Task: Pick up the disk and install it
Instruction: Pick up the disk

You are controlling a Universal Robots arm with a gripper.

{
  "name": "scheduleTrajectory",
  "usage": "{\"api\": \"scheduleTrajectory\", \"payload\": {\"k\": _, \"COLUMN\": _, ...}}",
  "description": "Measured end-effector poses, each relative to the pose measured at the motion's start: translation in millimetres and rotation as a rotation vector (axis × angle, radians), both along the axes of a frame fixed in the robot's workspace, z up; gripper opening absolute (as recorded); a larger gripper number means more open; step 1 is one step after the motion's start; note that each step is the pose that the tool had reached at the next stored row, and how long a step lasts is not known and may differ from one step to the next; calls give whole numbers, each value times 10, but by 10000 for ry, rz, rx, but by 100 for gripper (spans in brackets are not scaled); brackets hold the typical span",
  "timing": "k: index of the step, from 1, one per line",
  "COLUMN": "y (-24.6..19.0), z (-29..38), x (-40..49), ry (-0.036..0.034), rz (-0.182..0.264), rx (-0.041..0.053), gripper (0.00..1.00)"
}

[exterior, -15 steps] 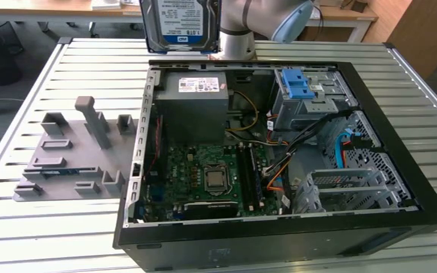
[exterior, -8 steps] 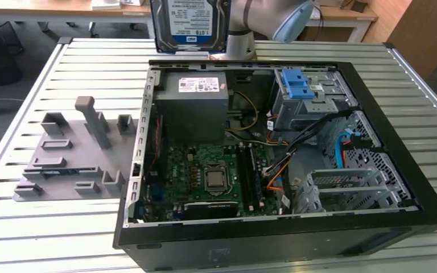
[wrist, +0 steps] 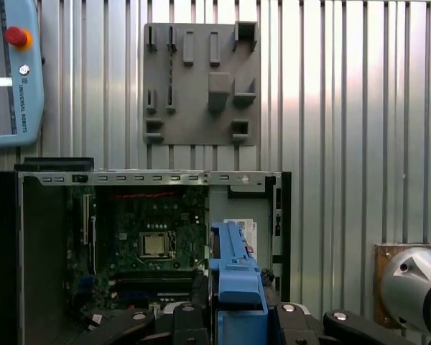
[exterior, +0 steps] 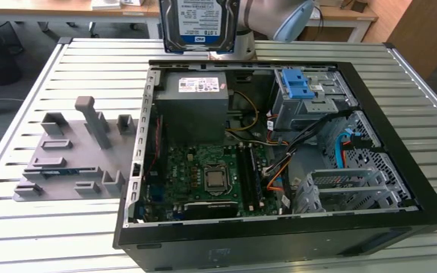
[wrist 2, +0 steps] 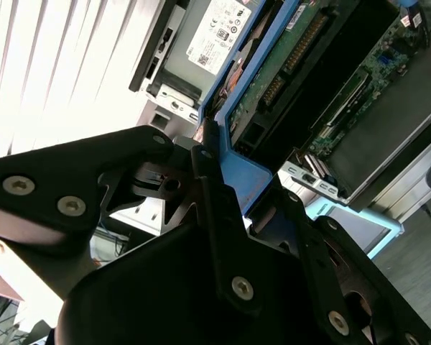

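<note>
Disk (exterior: 200,23) hanging upright over the far wall of the open case (exterior: 279,224), not installed yet

The end effector (wrist 2: 223,180) is clamped on its blue bracket (wrist: 237,277), held high, I guess, to stay clear of the case walls. The top edge is cropped in the exterior view, and the drive hides exactly where the grip bites.

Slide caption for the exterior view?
The arm holds the disk upright in the air above the open computer case.
</note>
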State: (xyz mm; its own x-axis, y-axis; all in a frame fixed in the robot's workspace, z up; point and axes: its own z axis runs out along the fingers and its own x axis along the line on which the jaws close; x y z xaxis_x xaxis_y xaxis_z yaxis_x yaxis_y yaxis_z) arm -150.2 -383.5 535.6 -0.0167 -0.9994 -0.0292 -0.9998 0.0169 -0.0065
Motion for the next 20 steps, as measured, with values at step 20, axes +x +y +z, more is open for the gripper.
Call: {"api": "scheduleTrajectory", "payload": {"k": 20, "y": 0, "z": 0, "x": 317, "ry": 1, "rz": 0, "rx": 0, "gripper": 37}}
